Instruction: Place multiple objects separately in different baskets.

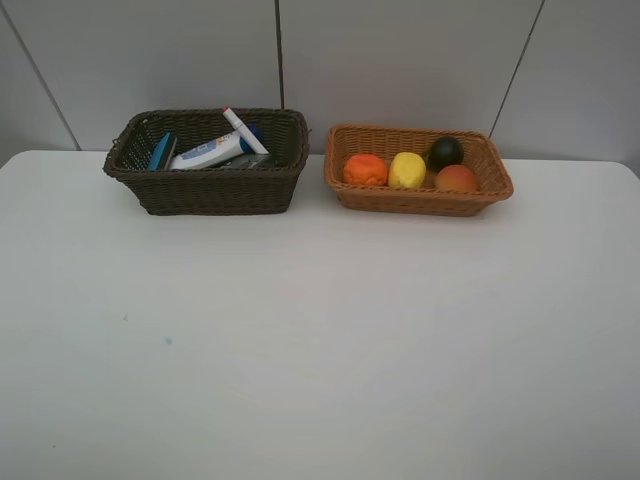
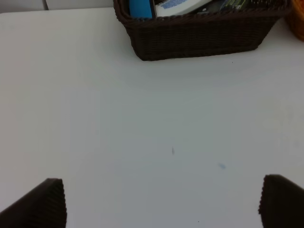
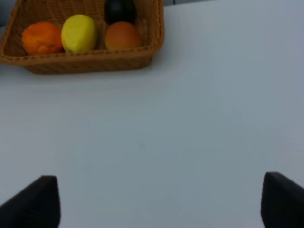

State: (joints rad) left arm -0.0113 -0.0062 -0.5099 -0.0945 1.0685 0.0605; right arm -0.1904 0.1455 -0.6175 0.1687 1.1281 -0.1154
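Note:
The dark brown basket at the back left holds the white blue-capped tube, the pink-tipped marker, the black-blue eraser block and the dark green pump bottle, which is mostly hidden. The light tan basket beside it holds the orange, lemon, mangosteen and peach. My left gripper is open and empty, well back from the dark basket. My right gripper is open and empty, well back from the tan basket. Neither gripper shows in the exterior view.
The white table stretches from the baskets to the near edge. A grey panelled wall stands right behind the baskets. A small gap separates the two baskets.

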